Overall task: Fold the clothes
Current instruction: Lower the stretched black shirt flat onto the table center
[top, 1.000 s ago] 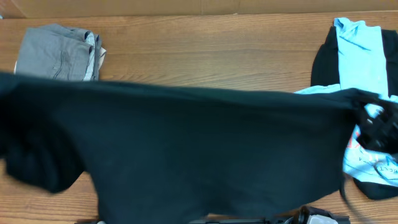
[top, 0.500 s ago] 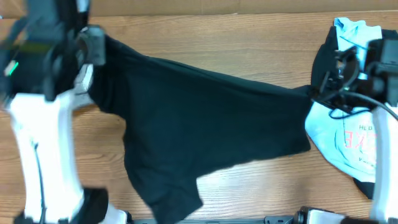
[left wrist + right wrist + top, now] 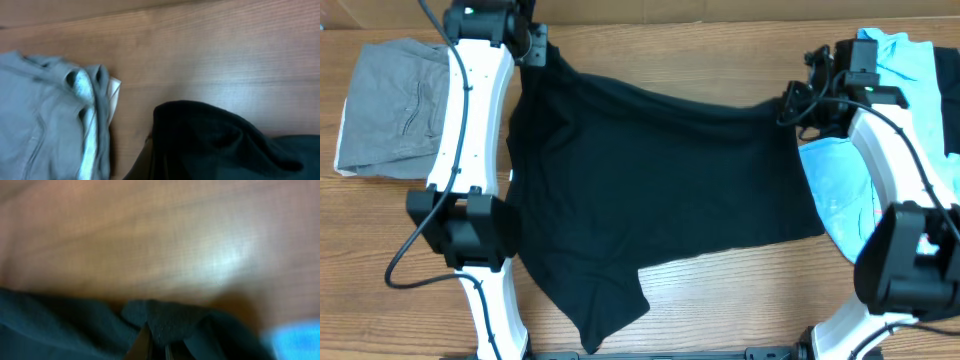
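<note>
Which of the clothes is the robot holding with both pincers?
The black shirt, stretched between the left pincer and right pincer. The grey garment lies folded at the left, the light blue clothes piled at the right, neither held.

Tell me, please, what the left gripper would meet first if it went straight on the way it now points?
Past the black shirt pinched in the left gripper, it would likely meet bare wooden table; the folded gray garment lies off to one side. Depth is unclear.
</note>
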Controlling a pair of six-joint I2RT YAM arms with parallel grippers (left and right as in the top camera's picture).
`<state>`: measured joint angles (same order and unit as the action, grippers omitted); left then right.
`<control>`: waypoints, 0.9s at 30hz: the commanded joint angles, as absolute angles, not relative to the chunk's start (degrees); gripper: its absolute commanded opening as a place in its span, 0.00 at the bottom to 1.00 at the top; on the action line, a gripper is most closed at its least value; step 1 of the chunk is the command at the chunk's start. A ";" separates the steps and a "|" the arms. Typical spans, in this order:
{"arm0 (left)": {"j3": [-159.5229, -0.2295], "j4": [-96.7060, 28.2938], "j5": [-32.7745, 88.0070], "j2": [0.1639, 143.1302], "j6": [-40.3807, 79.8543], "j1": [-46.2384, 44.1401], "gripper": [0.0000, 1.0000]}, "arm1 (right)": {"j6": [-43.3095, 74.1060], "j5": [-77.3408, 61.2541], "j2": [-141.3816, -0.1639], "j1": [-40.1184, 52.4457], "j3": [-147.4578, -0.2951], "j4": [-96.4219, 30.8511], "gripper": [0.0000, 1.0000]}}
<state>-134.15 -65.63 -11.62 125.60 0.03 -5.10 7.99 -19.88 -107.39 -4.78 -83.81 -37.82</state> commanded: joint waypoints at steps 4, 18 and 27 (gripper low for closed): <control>-134.26 -55.22 -10.20 129.29 2.90 -4.73 0.04 | 10.20 -19.18 -112.27 -3.07 -83.94 -21.45 0.07; -136.14 -43.46 -7.92 132.46 3.07 -4.49 1.00 | 15.22 -18.22 -115.61 -2.63 -85.73 -12.03 1.00; -137.97 -54.89 -4.45 124.25 3.95 -4.49 1.00 | 8.29 -17.61 -116.25 0.67 -85.84 -23.05 1.00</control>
